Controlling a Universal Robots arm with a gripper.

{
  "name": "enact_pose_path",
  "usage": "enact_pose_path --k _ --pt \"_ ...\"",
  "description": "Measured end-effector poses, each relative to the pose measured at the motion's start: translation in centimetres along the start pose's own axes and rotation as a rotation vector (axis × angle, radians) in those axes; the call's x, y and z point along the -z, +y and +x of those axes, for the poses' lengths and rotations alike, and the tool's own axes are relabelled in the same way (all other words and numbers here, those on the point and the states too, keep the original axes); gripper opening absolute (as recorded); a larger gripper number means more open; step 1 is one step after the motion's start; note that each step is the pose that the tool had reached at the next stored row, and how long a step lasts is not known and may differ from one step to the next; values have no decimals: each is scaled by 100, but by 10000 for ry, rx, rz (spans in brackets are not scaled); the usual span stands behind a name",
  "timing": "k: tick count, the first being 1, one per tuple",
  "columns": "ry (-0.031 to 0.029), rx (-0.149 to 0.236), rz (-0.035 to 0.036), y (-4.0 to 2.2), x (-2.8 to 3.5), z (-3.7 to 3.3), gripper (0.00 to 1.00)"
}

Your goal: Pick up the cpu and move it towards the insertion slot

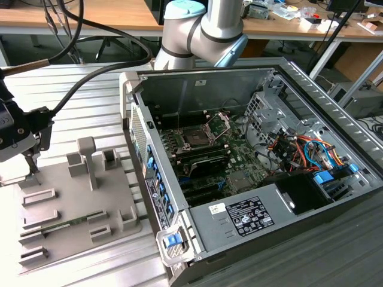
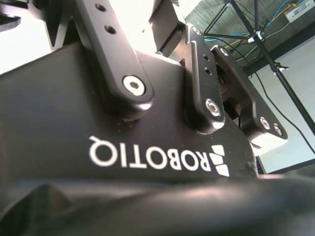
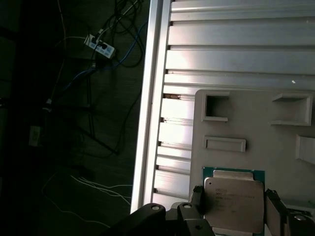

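The claw (image 3: 233,199) gripped the chip (image 3: 235,207) by opposite edges, seemingly to keep it level at the grey tray (image 3: 256,123), the socket (image 1: 194,136) well apart.

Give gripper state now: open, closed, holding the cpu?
Gripper: part open. In the first wrist view it is right at the cpu, over the grey fixture plate.
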State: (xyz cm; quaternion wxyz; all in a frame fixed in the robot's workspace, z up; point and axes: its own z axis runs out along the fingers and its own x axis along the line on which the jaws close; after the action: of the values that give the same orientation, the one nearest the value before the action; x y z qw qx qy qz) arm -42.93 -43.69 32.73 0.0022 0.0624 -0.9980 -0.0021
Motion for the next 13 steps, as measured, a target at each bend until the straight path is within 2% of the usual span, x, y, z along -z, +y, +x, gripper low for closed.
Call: enact_pose_path --k 13 --pt "0 0 0 0 35 0 55"
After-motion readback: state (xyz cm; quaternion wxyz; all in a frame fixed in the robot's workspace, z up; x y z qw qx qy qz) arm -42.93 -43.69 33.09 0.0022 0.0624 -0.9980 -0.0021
